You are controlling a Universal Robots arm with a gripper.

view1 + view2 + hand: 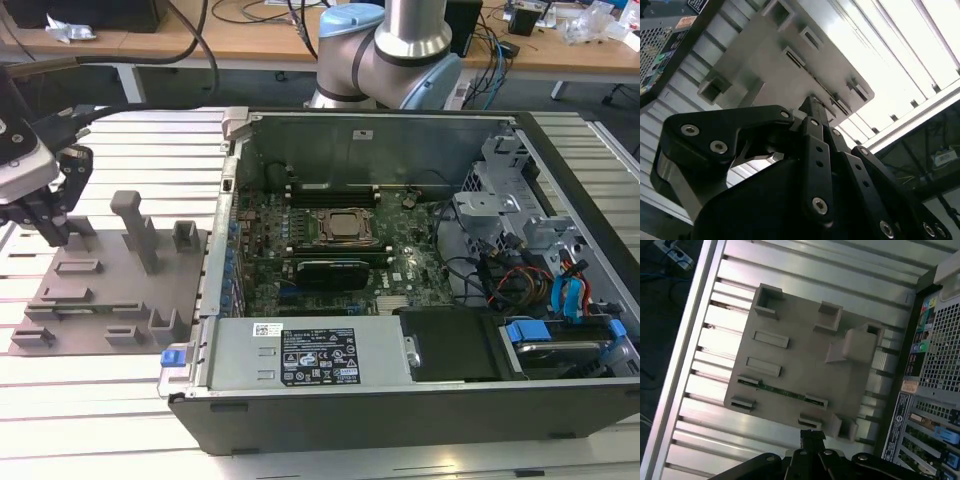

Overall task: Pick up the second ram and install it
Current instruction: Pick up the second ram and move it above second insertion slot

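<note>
Even, diffuse overhead light fills the exterior view: the worktop (100,400) slats gleam pale, while the inside of the computer case (400,420) stays dim under soft shadows. In the second wrist view, hard glare washes out the slats from 12 to 2 o'clock, and the black tool (812,102) reads dark and soft. In the first wrist view, slats shine at 9 o'clock and the fixture plate (790,355) casts faint shadows.

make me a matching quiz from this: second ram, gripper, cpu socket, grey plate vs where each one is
1 second ram
2 gripper
3 CPU socket
4 grey plate

a on the slatted table beside the open case
b in a slot of the grey plate
c on the motherboard inside the case
d above the plate's edge, exterior view's left

Pairs: 1-b, 2-d, 3-c, 4-a
</note>
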